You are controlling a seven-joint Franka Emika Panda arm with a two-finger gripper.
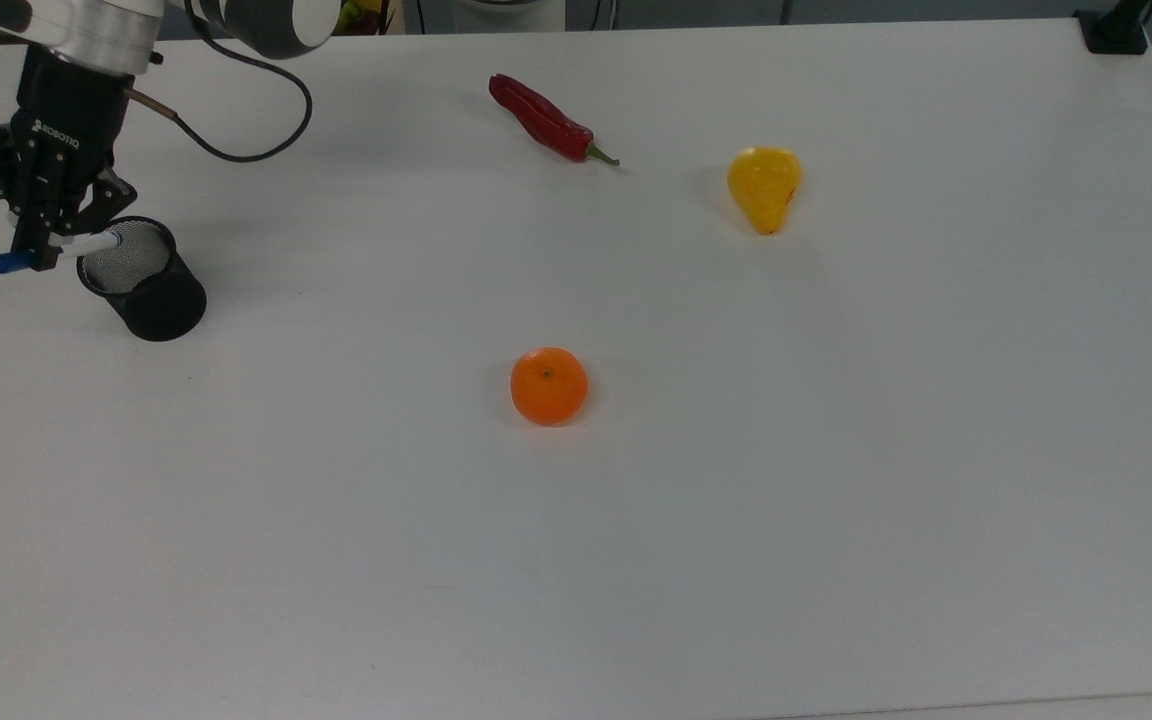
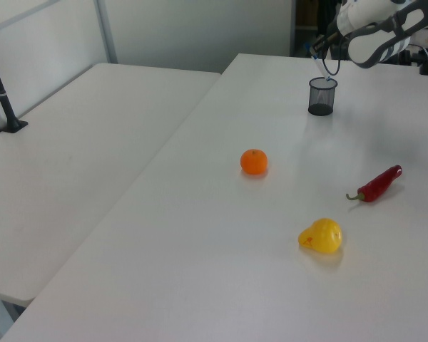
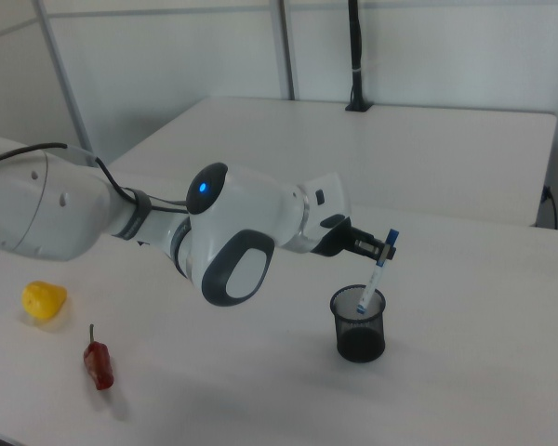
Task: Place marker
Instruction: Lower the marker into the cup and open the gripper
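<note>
The marker [image 1: 71,247] is white with a blue cap, and my gripper [image 1: 39,243] is shut on it near the capped end. In the top view it lies across the left rim of a black mesh cup [image 1: 143,285], its small end over the cup's mouth. The right view shows the marker [image 3: 375,277] tilted with its cap up. There my gripper [image 3: 383,246] holds its upper part, and the lower end dips just inside the rim of the black mesh cup [image 3: 359,325]. In the left view the black mesh cup [image 2: 322,97] stands at the far end of the table, under the arm.
An orange [image 1: 549,386] sits mid-table. A red chili pepper [image 1: 547,120] and a yellow pear [image 1: 764,187] lie toward the top view's upper right. The white table [image 1: 636,560] is wide. A second white table [image 2: 71,178] adjoins it on the left view's left.
</note>
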